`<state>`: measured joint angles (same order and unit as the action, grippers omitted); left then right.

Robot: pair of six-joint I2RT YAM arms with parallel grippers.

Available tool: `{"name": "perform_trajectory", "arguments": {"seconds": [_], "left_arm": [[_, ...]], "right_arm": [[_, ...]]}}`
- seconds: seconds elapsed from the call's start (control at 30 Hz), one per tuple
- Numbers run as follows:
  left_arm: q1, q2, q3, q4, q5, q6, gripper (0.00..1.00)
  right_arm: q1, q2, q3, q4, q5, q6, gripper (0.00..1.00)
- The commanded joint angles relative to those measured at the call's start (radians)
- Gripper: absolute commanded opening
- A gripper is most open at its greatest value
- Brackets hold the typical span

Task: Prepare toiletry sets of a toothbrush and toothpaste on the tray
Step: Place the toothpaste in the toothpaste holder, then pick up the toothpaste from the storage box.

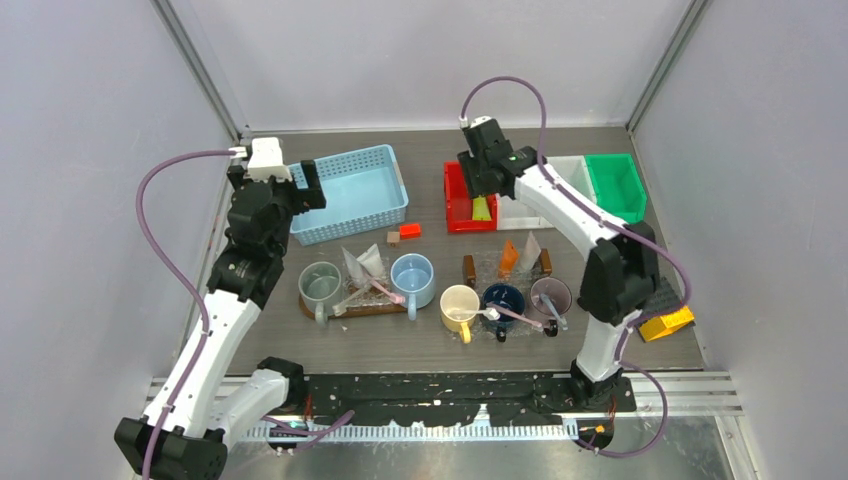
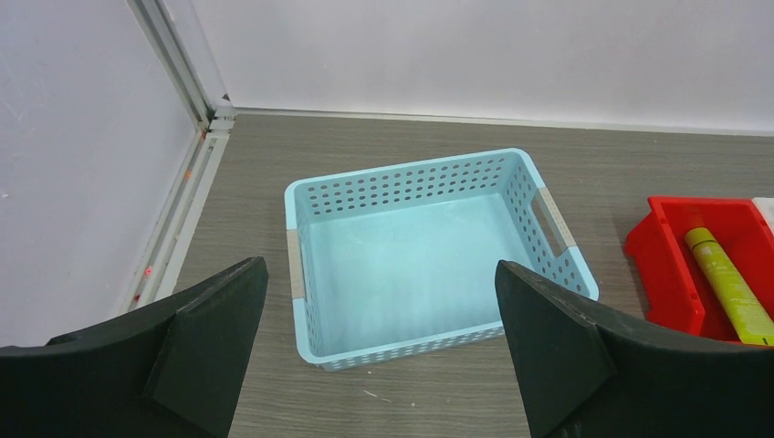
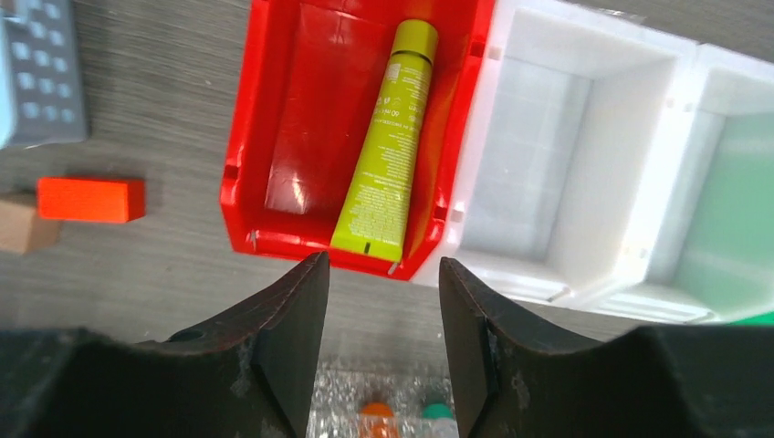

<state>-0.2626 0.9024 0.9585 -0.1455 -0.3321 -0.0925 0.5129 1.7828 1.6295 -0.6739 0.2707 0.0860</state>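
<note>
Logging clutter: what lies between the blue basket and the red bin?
Bare tabletop; an orange block and brown block sit just nearer, per the top view.

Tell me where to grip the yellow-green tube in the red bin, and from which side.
Grip the yellow-green tube mid-body, across its narrow width, coming straight down from above. It lies flat along the red bin, whose walls block any sideways approach. It sits close to one long wall, so a finger of the right gripper probably has little room there.
</note>
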Motion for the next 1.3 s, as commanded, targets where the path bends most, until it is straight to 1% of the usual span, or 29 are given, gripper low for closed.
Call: {"name": "perform_trajectory", "arguments": {"seconds": [0.0, 0.27, 0.37, 0.73, 0.93, 1.07, 1.27], "left_arm": [[-0.003, -0.024, -0.009, 0.073, -0.004, 0.011, 1.0], [-0.003, -0.029, -0.01, 0.075, 0.003, 0.016, 1.0], [-0.003, -0.03, -0.01, 0.076, 0.002, 0.019, 1.0], [-0.003, -0.037, -0.014, 0.078, 0.005, 0.024, 1.0], [-0.003, -0.034, -0.017, 0.083, 0.014, 0.021, 1.0], [-0.003, -0.035, -0.017, 0.083, 0.019, 0.019, 1.0], [-0.003, -0.035, -0.018, 0.084, 0.024, 0.017, 1.0]], "right_arm": [[0.017, 0.108, 0.06, 0.088, 0.092, 0.052, 0.53], [0.034, 0.265, 0.113, 0.106, 0.15, 0.091, 0.52], [0.037, 0.31, 0.124, 0.117, 0.196, 0.099, 0.52], [0.048, 0.415, 0.114, 0.174, 0.341, 0.108, 0.52], [0.067, 0.45, 0.108, 0.186, 0.366, 0.098, 0.51], [0.068, 0.448, 0.108, 0.182, 0.336, 0.101, 0.46], [0.068, 0.396, 0.111, 0.166, 0.27, 0.092, 0.33]]}}
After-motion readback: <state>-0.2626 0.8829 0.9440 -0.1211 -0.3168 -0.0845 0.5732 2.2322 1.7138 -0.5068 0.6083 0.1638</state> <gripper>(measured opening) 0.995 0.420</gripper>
